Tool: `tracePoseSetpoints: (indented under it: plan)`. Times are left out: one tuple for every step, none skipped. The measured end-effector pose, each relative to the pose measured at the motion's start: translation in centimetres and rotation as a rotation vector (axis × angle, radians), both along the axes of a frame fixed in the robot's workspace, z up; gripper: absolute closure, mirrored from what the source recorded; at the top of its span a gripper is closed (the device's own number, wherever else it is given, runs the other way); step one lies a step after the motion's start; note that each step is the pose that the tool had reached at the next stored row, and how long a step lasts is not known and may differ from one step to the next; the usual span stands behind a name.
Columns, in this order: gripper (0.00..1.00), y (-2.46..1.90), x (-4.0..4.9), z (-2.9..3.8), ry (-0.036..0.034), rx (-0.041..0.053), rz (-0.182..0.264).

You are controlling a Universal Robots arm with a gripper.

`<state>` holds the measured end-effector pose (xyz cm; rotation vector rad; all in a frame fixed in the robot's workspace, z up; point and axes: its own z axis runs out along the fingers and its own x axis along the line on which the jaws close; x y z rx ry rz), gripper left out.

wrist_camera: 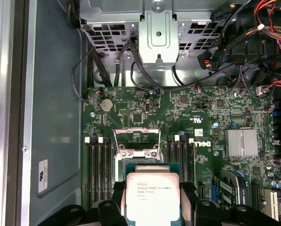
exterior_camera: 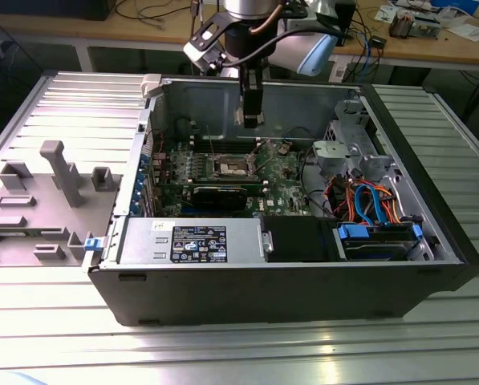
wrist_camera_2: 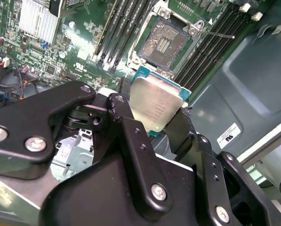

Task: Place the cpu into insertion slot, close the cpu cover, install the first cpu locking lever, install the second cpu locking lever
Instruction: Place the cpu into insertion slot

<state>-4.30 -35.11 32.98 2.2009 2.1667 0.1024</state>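
Within the gripper (wrist_camera_2: 151,114), the cpu (wrist_camera_2: 156,101)

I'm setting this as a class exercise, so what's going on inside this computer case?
The robot arm's gripper is shut on the cpu, holding it above the motherboard inside the open computer case. The insertion slot is empty and its cpu cover is swung open, so the chip is not yet seated.

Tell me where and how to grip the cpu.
Pinch the cpu across two opposite side edges, coming from above its flat silver top, as the gripper does: thin and square, it offers parallel faces only at its edges.
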Motion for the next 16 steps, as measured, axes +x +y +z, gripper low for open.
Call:
tracePoseSetpoints:
  plan:
    - [0.45,0.01,-0.06,-0.26,-0.0001,0.0001,0.0]
    - [0.45,0.03,-0.2,-0.57,0.0,0.0,0.0]
    - [0.45,0.04,-0.3,-0.77,-0.0001,0.0,0.0]
    - [0.45,0.04,-0.39,-0.93,0.0,0.0,0.0]
    - [0.45,0.04,-0.46,-1.08,0.0,-0.0004,0.0]
    - [0.45,0.04,-0.46,-1.08,0.0,-0.0006,0.0]
    - [0.45,0.04,-0.46,-1.08,0.0,-0.0017,0.0]
    - [0.45,0.04,-0.46,-1.08,0.0,-0.0026,0.0]
    - [0.45,0.04,-0.46,-1.08,0.0,-0.0027,0.0]
    - [0.45,0.04,-0.46,-1.08,0.0,-0.0027,0.0]
    - [0.45,0.04,-0.46,-1.08,0.0,-0.0028,0.0]
    - [0.45,0.04,-0.46,-1.08,0.0,-0.0028,0.0]
    - [0.45,0.04,-0.46,-1.08,0.0,-0.0029,0.0]
    - [0.45,0.04,-0.46,-1.08,0.0,-0.003,0.0]
    - [0.45,0.04,-0.46,-1.08,0.0,-0.003,0.0]
    - [0.45,0.04,-0.46,-1.08,0.0,-0.0031,0.0]
